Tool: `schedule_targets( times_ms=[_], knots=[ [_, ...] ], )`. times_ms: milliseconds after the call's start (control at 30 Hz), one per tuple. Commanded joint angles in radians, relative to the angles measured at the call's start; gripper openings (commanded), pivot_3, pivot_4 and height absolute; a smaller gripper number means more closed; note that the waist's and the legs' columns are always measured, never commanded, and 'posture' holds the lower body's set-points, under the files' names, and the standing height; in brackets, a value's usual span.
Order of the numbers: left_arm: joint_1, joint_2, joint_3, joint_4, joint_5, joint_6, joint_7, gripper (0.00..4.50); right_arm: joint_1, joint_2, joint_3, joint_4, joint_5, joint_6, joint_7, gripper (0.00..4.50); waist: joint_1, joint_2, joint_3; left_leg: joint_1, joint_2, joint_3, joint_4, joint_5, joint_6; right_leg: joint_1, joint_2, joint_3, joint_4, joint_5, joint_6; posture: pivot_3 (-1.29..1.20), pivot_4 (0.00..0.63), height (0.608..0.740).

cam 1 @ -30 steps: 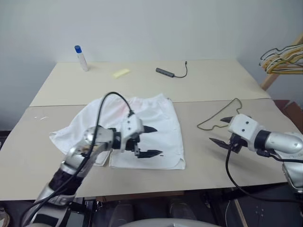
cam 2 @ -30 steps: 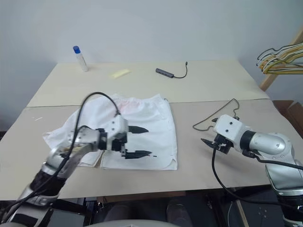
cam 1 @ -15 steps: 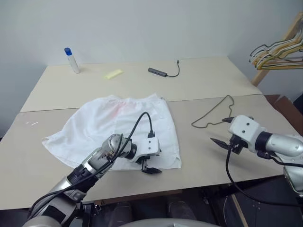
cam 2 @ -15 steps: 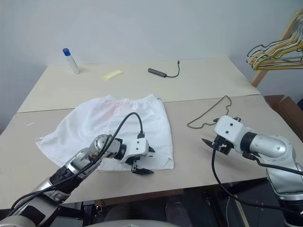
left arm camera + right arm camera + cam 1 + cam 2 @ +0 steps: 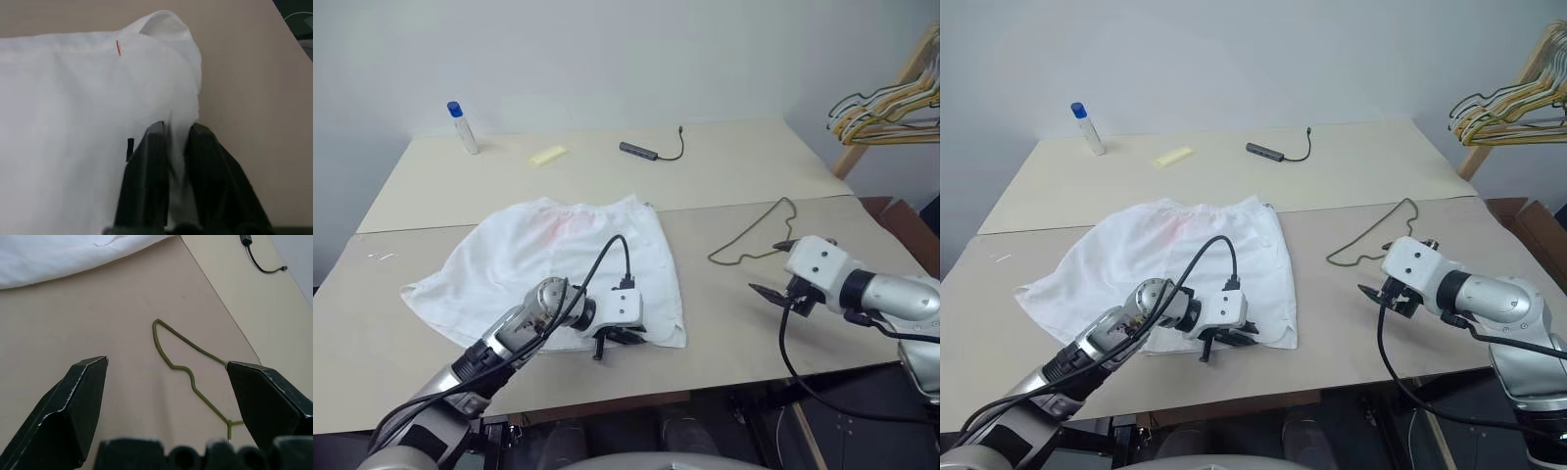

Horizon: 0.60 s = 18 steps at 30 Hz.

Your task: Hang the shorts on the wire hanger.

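Observation:
The white shorts [image 5: 548,264] lie spread flat on the near table, with a faint pink stain near the waistband. My left gripper [image 5: 612,338] is down at their front hem and shut on the fabric. In the left wrist view a fold of the shorts [image 5: 73,98] is pinched between the two black fingers, and a small red mark shows near the hem corner. The olive wire hanger [image 5: 744,231] lies flat to the right of the shorts. My right gripper [image 5: 771,269] hovers open just in front of the hanger [image 5: 182,367], apart from it.
On the far table stand a white bottle with a blue cap [image 5: 460,125], a yellow strip [image 5: 547,154] and a dark adapter with a cable [image 5: 641,149]. A bunch of hangers on a wooden rack [image 5: 886,103] is at the far right, beyond the table.
My left gripper sank to the shorts' front hem and has now closed on the fabric. The camera view shifted. The right gripper stayed put.

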Motion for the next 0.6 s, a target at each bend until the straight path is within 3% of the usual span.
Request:
schedule_targets(
  times_ms=[33, 133, 267, 433, 600],
  knots=[
    [0.014, 0.031, 0.025, 0.026, 0.040, 0.006, 0.017, 0.05, -0.032, 0.001, -0.006, -0.010, -0.003, 0.003, -0.013, 4.50, 0.000, 0.000, 0.000, 0.000, 0.000, 0.000, 0.000, 0.000, 0.000, 0.000, 0.000, 0.000, 0.000, 0.000, 0.000, -0.07, 0.000, 0.740],
    [0.040, 0.082, 0.070, -0.009, 0.017, -0.015, -0.011, 0.05, -0.036, 0.000, -0.001, -0.008, -0.004, 0.002, -0.016, 4.50, -0.001, 0.000, -0.001, 0.000, 0.000, 0.000, 0.000, 0.000, 0.000, 0.000, 0.000, 0.000, 0.000, 0.000, 0.000, -0.06, 0.000, 0.740],
    [0.103, 0.228, 0.163, -0.009, -0.001, -0.128, -0.063, 0.05, -0.044, 0.002, 0.003, 0.003, -0.006, -0.003, -0.020, 4.50, -0.005, 0.001, -0.001, 0.000, 0.002, 0.000, 0.000, -0.001, 0.001, -0.001, 0.002, 0.001, 0.000, 0.000, 0.000, -0.04, 0.000, 0.740],
    [0.121, 0.447, 0.282, 0.212, 0.035, -0.413, -0.106, 0.05, -0.063, 0.015, 0.023, 0.023, -0.016, -0.016, -0.026, 4.50, 0.001, 0.001, -0.001, 0.001, 0.002, 0.000, 0.000, -0.001, 0.001, -0.001, 0.003, 0.001, 0.001, 0.000, -0.001, -0.02, 0.000, 0.740],
    [0.065, 0.513, 0.362, 0.412, 0.006, -0.583, -0.164, 0.05, -0.095, 0.029, 0.050, 0.052, -0.027, -0.035, -0.023, 4.50, 0.013, 0.001, -0.001, -0.001, 0.002, 0.001, 0.000, -0.001, 0.001, -0.003, 0.003, 0.000, 0.000, 0.000, -0.001, 0.00, 0.000, 0.740]
  ],
)
